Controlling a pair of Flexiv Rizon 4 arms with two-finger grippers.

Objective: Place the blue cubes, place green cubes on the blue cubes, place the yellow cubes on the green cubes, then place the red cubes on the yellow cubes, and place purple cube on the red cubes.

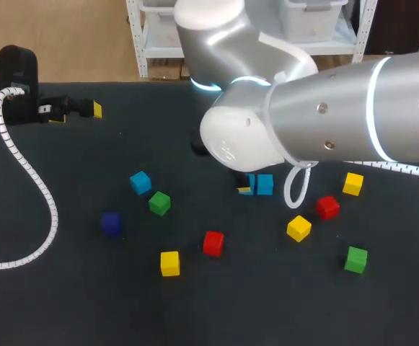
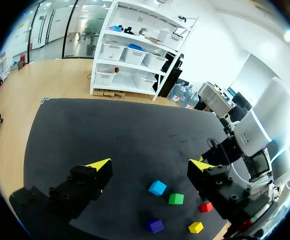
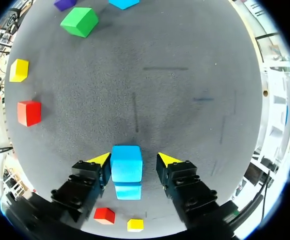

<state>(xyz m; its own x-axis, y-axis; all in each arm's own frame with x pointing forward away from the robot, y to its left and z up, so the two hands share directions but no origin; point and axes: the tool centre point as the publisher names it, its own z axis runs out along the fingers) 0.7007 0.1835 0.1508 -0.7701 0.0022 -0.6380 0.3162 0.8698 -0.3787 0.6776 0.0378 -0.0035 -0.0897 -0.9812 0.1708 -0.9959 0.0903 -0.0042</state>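
Left gripper (image 1: 77, 109): at the far left of the table (image 1: 86, 310), well above the mat. Fingers spread wide with nothing between them, as the left wrist view confirms. A white coiled cable (image 1: 32, 173) loops from that arm across the table's left side.

Loose cubes, all single and none stacked, left group:
- purple cube (image 1: 110, 223), left of the middle.
- left blue cube (image 1: 140, 182), farther back and to the right of the purple one.
- left green cube (image 1: 159, 203), just beside the left blue cube on its near right, with a narrow gap.
- near yellow cube (image 1: 169, 263), toward the near edge.
- left red cube (image 1: 213, 243), near the yellow one, slightly farther back and to its right, apart from it.

Right arm (image 1: 353, 115): comes in from the right and reaches to the middle, covering most of its gripper in the head view.

Right gripper (image 3: 133, 159), in the right wrist view: fingers spread, with the right blue cube (image 1: 265, 184) between them. One fingertip looks to be against the cube's side and the other shows a clear gap, so the cube is not pinched. The cube appears to rest on the table.

Right group:
- middle yellow cube (image 1: 298, 228).
- right red cube (image 1: 327, 207), near it, farther back and to the right.
- far yellow cube (image 1: 353, 184), beyond the red one.
- right green cube (image 1: 355, 259), nearest the front, well apart from the others.
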